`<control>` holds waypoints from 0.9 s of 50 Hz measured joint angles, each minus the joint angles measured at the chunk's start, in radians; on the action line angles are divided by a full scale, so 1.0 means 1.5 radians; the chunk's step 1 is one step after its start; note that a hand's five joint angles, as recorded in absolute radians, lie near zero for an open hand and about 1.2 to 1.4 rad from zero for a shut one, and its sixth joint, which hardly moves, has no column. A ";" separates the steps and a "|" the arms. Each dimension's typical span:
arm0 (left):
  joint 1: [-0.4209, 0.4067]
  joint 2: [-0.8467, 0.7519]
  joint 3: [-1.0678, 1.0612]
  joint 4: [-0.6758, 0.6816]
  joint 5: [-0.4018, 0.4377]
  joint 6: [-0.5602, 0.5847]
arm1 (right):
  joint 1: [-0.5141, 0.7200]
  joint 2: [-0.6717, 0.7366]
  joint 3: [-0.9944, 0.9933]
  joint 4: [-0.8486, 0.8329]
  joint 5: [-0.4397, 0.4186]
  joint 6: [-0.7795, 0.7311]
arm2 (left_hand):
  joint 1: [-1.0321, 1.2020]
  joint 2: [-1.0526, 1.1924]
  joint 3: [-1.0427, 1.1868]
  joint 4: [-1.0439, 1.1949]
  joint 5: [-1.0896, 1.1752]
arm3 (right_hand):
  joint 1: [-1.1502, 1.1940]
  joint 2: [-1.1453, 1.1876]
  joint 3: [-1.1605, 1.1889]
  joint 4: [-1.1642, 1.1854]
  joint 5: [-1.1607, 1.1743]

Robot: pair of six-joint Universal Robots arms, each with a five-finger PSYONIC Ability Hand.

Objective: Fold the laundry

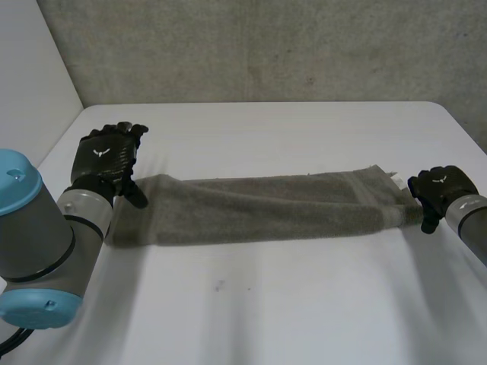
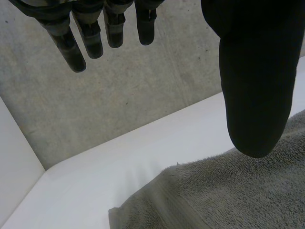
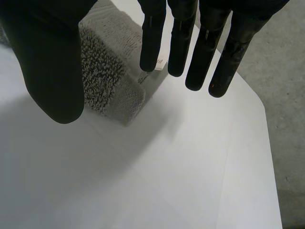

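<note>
A grey towel [image 1: 259, 209] lies on the white table [image 1: 266, 312], folded into a long narrow strip running left to right. My left hand [image 1: 105, 156] hovers over the strip's left end, open, with straight fingers [image 2: 76, 43] and thumb above the towel [image 2: 228, 195] and nothing in them. My right hand [image 1: 437, 188] is at the strip's right end, also open. Its fingers [image 3: 205, 47] hang straight just above the towel's end [image 3: 107, 81], where a small white label [image 3: 159, 63] sticks out at one fingertip.
A concrete wall [image 1: 266, 46] stands behind the table's far edge. The table's right edge [image 3: 267, 129] runs well to the right of my right hand's fingertips. My left arm [image 1: 38, 243] fills the near left corner. Bare tabletop lies in front of the towel.
</note>
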 measured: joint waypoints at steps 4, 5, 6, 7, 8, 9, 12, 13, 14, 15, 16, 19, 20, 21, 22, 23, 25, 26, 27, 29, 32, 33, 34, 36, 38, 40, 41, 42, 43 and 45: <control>0.000 0.000 0.000 0.000 0.000 0.000 | -0.002 0.004 0.001 -0.003 -0.007 0.001 | 0.000 0.000 0.000 0.000 0.000 | 0.000 0.000 0.000 -0.002 -0.003; 0.000 0.000 0.000 0.000 0.000 0.000 | -0.002 0.007 0.001 -0.005 -0.011 0.002 | 0.000 0.000 0.000 0.000 0.000 | 0.000 0.000 0.000 -0.001 -0.003; 0.000 0.000 0.000 0.000 0.000 0.000 | -0.002 0.008 0.001 -0.007 -0.013 0.002 | 0.000 0.000 0.000 0.000 0.000 | 0.000 0.000 0.000 -0.001 -0.003; 0.000 0.000 0.000 0.000 0.000 0.000 | -0.002 0.008 0.001 -0.007 -0.013 0.002 | 0.000 0.000 0.000 0.000 0.000 | 0.000 0.000 0.000 -0.001 -0.003; -0.001 0.000 0.000 0.000 0.000 0.000 | -0.002 0.013 0.003 -0.015 -0.025 0.004 | 0.000 0.000 0.000 0.000 0.000 | 0.020 0.036 0.041 0.039 0.033; -0.001 0.000 0.000 0.001 0.000 0.000 | -0.002 0.015 0.004 -0.019 -0.029 0.005 | 0.000 0.000 0.000 0.000 0.000 | 0.025 0.038 0.045 0.042 0.036; -0.002 -0.001 -0.001 0.003 0.000 0.000 | -0.002 0.021 0.008 -0.036 -0.046 0.008 | 0.000 0.000 0.000 0.000 0.000 | 0.288 0.350 0.350 0.349 0.330; -0.002 -0.001 -0.001 0.004 0.000 0.000 | -0.002 0.023 0.009 -0.044 -0.053 0.009 | 0.000 0.000 0.000 0.000 0.000 | 0.319 0.405 0.406 0.406 0.385; -0.002 -0.002 -0.001 0.005 0.000 0.000 | -0.002 0.024 0.009 -0.047 -0.056 0.009 | 0.000 0.000 0.000 0.000 0.000 | 0.320 0.413 0.415 0.415 0.393; -0.002 -0.002 -0.002 0.006 0.000 0.000 | -0.003 0.025 0.009 -0.051 -0.059 0.010 | 0.000 0.000 0.000 0.000 0.000 | 0.320 0.422 0.425 0.426 0.400; -0.002 -0.002 -0.002 0.007 0.000 0.000 | -0.003 0.027 0.009 -0.056 -0.062 0.011 | 0.000 0.000 0.000 0.000 0.000 | 0.320 0.426 0.434 0.436 0.406; -0.002 -0.002 -0.003 0.008 0.000 0.001 | -0.004 0.029 0.006 -0.061 -0.064 0.011 | 0.000 0.000 0.000 0.000 0.000 | 0.320 0.426 0.434 0.437 0.407; -0.002 -0.002 -0.004 0.009 0.000 0.001 | -0.010 0.032 0.000 -0.066 -0.060 0.009 | 0.000 0.000 0.000 0.000 0.000 | 0.320 0.426 0.434 0.437 0.408; -0.002 -0.002 -0.004 0.009 0.000 0.001 | -0.010 0.032 0.000 -0.066 -0.060 0.009 | 0.000 0.000 0.000 0.000 0.000 | 0.320 0.426 0.434 0.437 0.408; -0.002 -0.002 -0.004 0.009 0.000 0.001 | -0.012 0.033 -0.001 -0.067 -0.058 0.008 | 0.000 0.000 0.000 0.000 0.000 | 0.320 0.426 0.434 0.437 0.408; -0.002 -0.002 -0.005 0.010 0.000 0.001 | -0.022 0.036 -0.008 -0.067 -0.046 0.004 | 0.000 0.000 0.000 0.000 0.000 | 0.320 0.426 0.434 0.437 0.408; -0.002 -0.002 -0.005 0.011 0.000 0.001 | -0.031 0.038 -0.014 -0.067 -0.031 -0.002 | 0.000 0.000 0.000 0.000 0.000 | 0.320 0.426 0.434 0.437 0.408; -0.002 -0.001 -0.005 0.012 0.000 0.001 | -0.040 0.039 -0.020 -0.066 -0.015 -0.011 | 0.000 0.000 0.000 0.000 0.000 | 0.320 0.426 0.434 0.437 0.408; -0.001 -0.001 -0.005 0.012 0.000 0.001 | -0.047 0.040 -0.023 -0.065 -0.005 -0.017 | 0.000 0.000 0.000 0.000 0.000 | 0.320 0.426 0.434 0.437 0.408; -0.001 0.000 -0.006 0.013 0.000 0.002 | -0.071 0.039 -0.036 -0.062 0.036 -0.046 | 0.000 0.000 0.000 0.000 0.000 | 0.320 0.426 0.434 0.437 0.408; -0.001 0.001 -0.006 0.013 0.000 0.002 | -0.082 0.037 -0.040 -0.061 0.054 -0.060 | 0.000 0.000 0.000 0.000 0.000 | 0.320 0.426 0.434 0.437 0.408; -0.001 0.001 -0.005 0.013 0.000 0.002 | -0.102 0.028 -0.048 -0.060 0.085 -0.089 | 0.000 -0.001 -0.003 -0.001 0.000 | 0.320 0.426 0.434 0.437 0.409; -0.001 0.001 -0.005 0.013 0.000 0.002 | -0.112 0.017 -0.052 -0.060 0.102 -0.104 | 0.000 -0.001 -0.003 -0.001 0.000 | 0.320 0.426 0.434 0.437 0.409; -0.001 0.002 -0.005 0.013 0.000 0.003 | -0.116 0.003 -0.055 -0.061 0.112 -0.110 | 0.000 -0.001 -0.003 -0.001 0.000 | 0.320 0.426 0.434 0.437 0.409; -0.001 0.002 -0.006 0.013 0.000 0.003 | -0.110 -0.025 -0.057 -0.062 0.117 -0.105 | 0.000 -0.001 -0.003 -0.001 0.000 | 0.320 0.426 0.434 0.437 0.410; -0.001 0.003 -0.006 0.013 0.000 0.003 | -0.092 -0.051 -0.058 -0.064 0.115 -0.089 | 0.000 -0.001 -0.003 -0.001 0.000 | 0.320 0.426 0.434 0.437 0.410; -0.001 0.003 -0.006 0.013 0.000 0.003 | -0.081 -0.063 -0.058 -0.064 0.112 -0.080 | 0.000 -0.001 -0.003 -0.001 0.000 | 0.320 0.426 0.434 0.437 0.410; -0.001 0.003 -0.006 0.013 0.000 0.003 | -0.067 -0.074 -0.058 -0.065 0.108 -0.070 | 0.000 -0.001 -0.003 -0.001 0.000 | 0.320 0.426 0.434 0.437 0.410; -0.001 0.003 -0.006 0.013 0.000 0.003 | -0.038 -0.090 -0.060 -0.067 0.098 -0.054 | 0.000 -0.001 -0.003 -0.001 0.000 | 0.320 0.426 0.434 0.437 0.411; -0.001 0.003 -0.006 0.013 0.000 0.003 | -0.009 -0.100 -0.062 -0.069 0.087 -0.041 | 0.000 -0.001 -0.003 -0.001 0.000 | 0.320 0.426 0.434 0.437 0.411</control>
